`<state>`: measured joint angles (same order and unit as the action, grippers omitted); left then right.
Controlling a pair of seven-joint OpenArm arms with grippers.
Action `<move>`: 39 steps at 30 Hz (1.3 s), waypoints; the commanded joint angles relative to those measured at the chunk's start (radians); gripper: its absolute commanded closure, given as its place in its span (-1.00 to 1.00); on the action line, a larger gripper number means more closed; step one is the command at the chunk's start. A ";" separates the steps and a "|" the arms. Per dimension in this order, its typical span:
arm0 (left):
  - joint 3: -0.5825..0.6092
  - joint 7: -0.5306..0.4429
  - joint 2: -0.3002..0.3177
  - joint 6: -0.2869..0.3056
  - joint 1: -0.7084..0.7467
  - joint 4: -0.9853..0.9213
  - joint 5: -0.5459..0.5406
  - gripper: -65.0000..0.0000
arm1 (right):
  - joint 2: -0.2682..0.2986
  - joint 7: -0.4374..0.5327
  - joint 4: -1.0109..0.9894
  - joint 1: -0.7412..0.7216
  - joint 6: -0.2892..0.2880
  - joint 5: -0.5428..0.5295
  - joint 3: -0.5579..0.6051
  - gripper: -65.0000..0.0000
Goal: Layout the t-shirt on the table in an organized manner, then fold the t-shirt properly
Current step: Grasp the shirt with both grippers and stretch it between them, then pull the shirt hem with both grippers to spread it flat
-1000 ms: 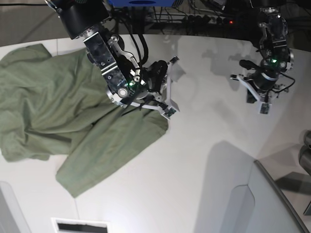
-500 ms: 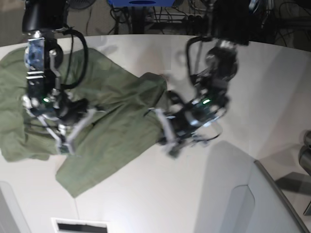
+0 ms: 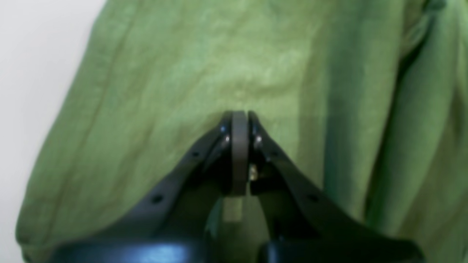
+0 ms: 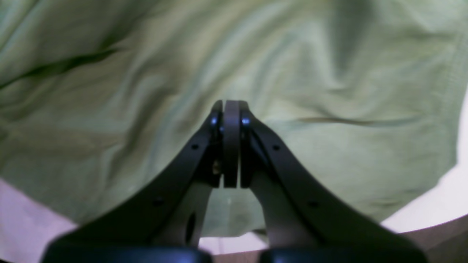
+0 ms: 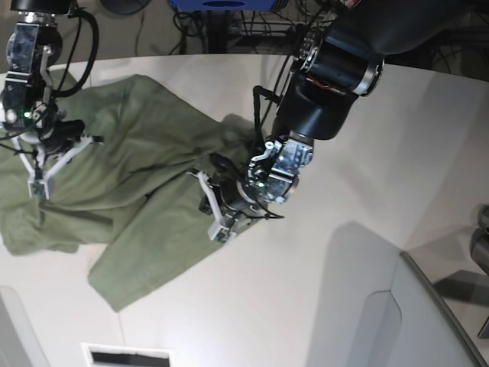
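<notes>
The olive-green t-shirt (image 5: pixel 145 176) lies rumpled on the left half of the white table (image 5: pixel 321 290), with a raised fold near its middle. My left gripper (image 5: pixel 218 228) is down at the shirt's right edge. In the left wrist view it (image 3: pixel 239 117) is shut, its tips over the green cloth (image 3: pixel 219 65), and no fabric shows between them. My right gripper (image 5: pixel 35 183) hangs over the shirt's left part. The right wrist view has it (image 4: pixel 231 106) shut above wrinkled cloth (image 4: pixel 292 73), close to a hem.
A grey angled panel (image 5: pixel 428 321) rises at the lower right. A white slotted piece (image 5: pixel 126 355) sits at the front edge. Cables and equipment (image 5: pixel 229 23) crowd behind the table's curved far edge. A dark object (image 5: pixel 481 229) stands at the right border.
The arm on the base view's left swung from mid-shirt to the shirt's left side, and its gripper closed. The other arm came in from the far right to the shirt's right edge. The cloth stayed much as it was.
</notes>
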<state>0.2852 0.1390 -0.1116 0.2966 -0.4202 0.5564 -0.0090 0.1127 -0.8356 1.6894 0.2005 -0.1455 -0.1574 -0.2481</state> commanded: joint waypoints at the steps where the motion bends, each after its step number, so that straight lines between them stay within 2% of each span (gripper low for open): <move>1: -0.004 0.034 0.046 -0.029 0.005 0.003 0.019 1.00 | 0.005 0.022 0.016 -0.011 -0.001 -0.006 -0.009 1.00; 5: -0.016 0.035 0.157 -0.043 0.083 0.077 0.010 1.00 | 0.005 0.022 0.016 -0.009 -0.001 -0.006 -0.010 1.00; 8: -0.016 0.035 0.254 -0.129 0.191 0.219 0.008 1.00 | 0.003 0.023 0.015 -0.009 -0.001 -0.006 -0.004 1.00; 11: -0.025 0.054 0.319 -0.158 0.310 0.382 0.007 1.00 | 0.003 0.023 0.013 -0.017 -0.001 -0.008 -0.004 1.00; 15: -0.214 0.135 0.324 -0.158 0.470 0.617 0.010 1.00 | 0.008 0.023 0.013 -0.034 -0.001 -0.003 -0.004 1.00; 18: -0.344 0.149 0.306 -0.158 0.590 0.781 0.019 1.00 | 0.017 0.025 -0.013 -0.048 -0.003 -0.001 -0.003 1.00; 22: -0.389 0.149 0.304 -0.158 0.651 0.897 0.010 1.00 | 0.058 0.025 -0.085 -0.097 -0.003 -0.001 -0.001 1.00; 24: -0.389 0.150 0.300 -0.158 0.619 0.904 0.014 1.00 | 0.086 0.025 -0.133 -0.132 -0.004 -0.001 0.005 1.00; 26: -0.366 0.153 0.272 -0.158 0.548 0.887 0.020 1.00 | 0.117 0.025 -0.177 -0.178 -0.006 -0.001 0.062 1.00; 28: -0.338 0.199 0.260 -0.158 0.461 0.841 0.020 1.00 | 0.158 0.029 -0.231 -0.232 -0.006 -0.001 0.138 1.00; 31: -0.298 0.241 0.229 -0.158 0.304 0.715 0.020 1.00 | 0.181 0.089 -0.360 -0.344 -0.004 -0.001 0.201 1.00; 34: -0.283 0.239 0.189 -0.159 0.149 0.511 0.020 1.00 | 0.195 0.183 -0.616 -0.491 -0.004 -0.001 0.209 1.00; 37: -0.283 0.173 0.163 -0.167 0.033 0.287 0.020 1.00 | 0.227 0.307 -0.895 -0.623 -0.006 0.000 0.211 1.00; 39: -0.281 0.075 0.155 -0.231 -0.021 0.135 0.020 1.00 | 0.236 0.393 -1.072 -0.700 -0.041 0.000 0.212 1.00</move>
<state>0.0074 0.2108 0.0341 0.0757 -0.4240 0.6762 0.0071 0.3420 -0.4503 0.5926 -0.4740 -0.1768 -0.1516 -0.0368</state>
